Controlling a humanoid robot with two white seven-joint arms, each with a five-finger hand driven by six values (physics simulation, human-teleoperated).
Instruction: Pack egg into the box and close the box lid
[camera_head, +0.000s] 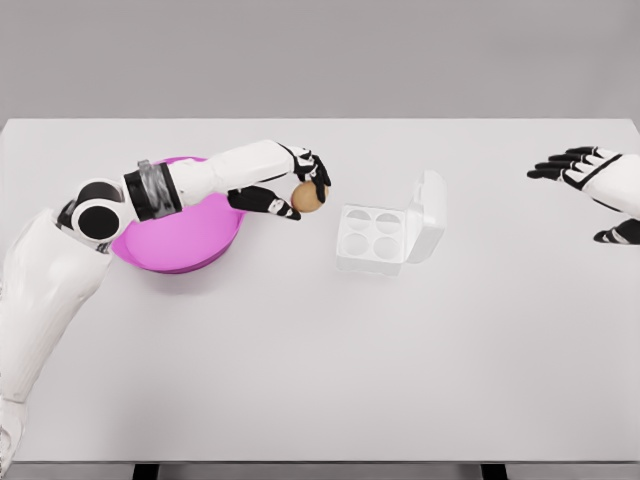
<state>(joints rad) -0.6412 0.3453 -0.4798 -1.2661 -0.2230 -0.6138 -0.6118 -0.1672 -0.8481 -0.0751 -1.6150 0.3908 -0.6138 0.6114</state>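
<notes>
White table (320, 380) fills frame, grey wall behind. Left hand (295, 188) centre-left, fingers curled around brown egg (307, 198), just past rim of pink bowl (180, 240). Box (372, 238) sits centre, lid up on its right side, four empty cups. Right hand (590, 175) at right edge, fingers spread, holding nothing. Step looks like carry-to-box: keep grip gentle, line egg over a near cup, lower straight, avoid knocking the lid.

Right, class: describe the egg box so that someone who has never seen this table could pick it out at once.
Start at the white table and find the pink bowl on its left. Just right of it the left robot hand holds a brown egg; beyond sits the egg box, the only white tray with four round cups and its lid raised.
</notes>
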